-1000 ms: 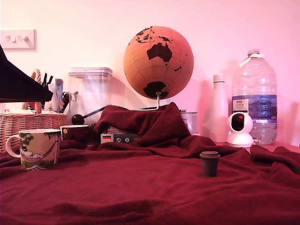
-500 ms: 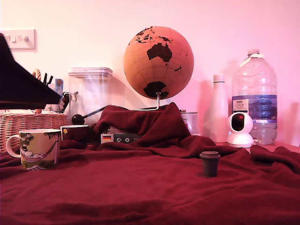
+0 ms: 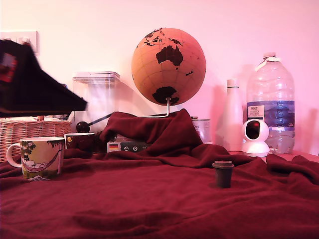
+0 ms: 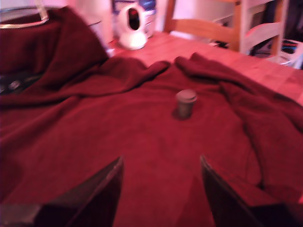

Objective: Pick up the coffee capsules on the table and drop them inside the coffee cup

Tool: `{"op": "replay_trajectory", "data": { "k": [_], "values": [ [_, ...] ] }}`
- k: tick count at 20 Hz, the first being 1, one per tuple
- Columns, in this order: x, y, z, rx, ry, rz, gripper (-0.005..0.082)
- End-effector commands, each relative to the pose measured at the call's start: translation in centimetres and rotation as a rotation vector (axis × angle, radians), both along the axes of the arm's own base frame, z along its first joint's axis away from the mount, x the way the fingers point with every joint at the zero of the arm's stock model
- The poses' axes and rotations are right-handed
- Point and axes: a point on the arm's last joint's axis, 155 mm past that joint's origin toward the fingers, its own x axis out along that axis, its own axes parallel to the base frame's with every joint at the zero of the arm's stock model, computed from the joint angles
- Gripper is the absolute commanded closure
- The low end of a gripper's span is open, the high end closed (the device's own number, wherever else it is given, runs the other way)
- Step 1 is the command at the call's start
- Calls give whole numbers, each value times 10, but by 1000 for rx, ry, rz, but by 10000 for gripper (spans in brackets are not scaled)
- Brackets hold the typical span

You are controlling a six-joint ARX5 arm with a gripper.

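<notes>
Part open, the gripper (image 4: 161,189) shows its two dark fingers (image 4: 102,191) parted over bare cloth in the wrist view, holding nothing. Beyond the fingers, well apart from them, the small grey-brown coffee capsule (image 4: 185,103) stands with its wider rim up on the dark red fleece covering the table (image 4: 118,123). Farther off sit a white camera-like device (image 4: 132,26) and bare wooden tabletop (image 4: 227,56).

From the exterior view, the arm (image 3: 35,84) appears as a blurred black wedge at the far left, high above the cream coffee cup (image 3: 40,157), which stands upright on the cloth at the view's left with its handle pointing left. The capsule (image 3: 223,174) stands on the cloth right of centre, well apart from the cup. Behind are a cork globe (image 3: 168,65), a dark red mug (image 3: 79,141), a wicker basket (image 3: 30,129), a white bottle (image 3: 233,114) and a large water bottle (image 3: 270,102).
</notes>
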Motion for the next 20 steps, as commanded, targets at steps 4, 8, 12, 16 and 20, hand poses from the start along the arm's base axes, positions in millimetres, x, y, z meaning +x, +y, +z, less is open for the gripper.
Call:
{"op": "replay_trajectory", "data": {
  "k": [4,8,12,16,20],
  "values": [
    [1,-16,-11,5,1,-41,259],
    [0,-28,-24,15,10,-68,250],
    [1,-39,-31,11,-4,-78,250],
    [2,-45,-41,9,3,-91,250],
    [8,-50,-42,2,-4,-91,250]
  ]
}}
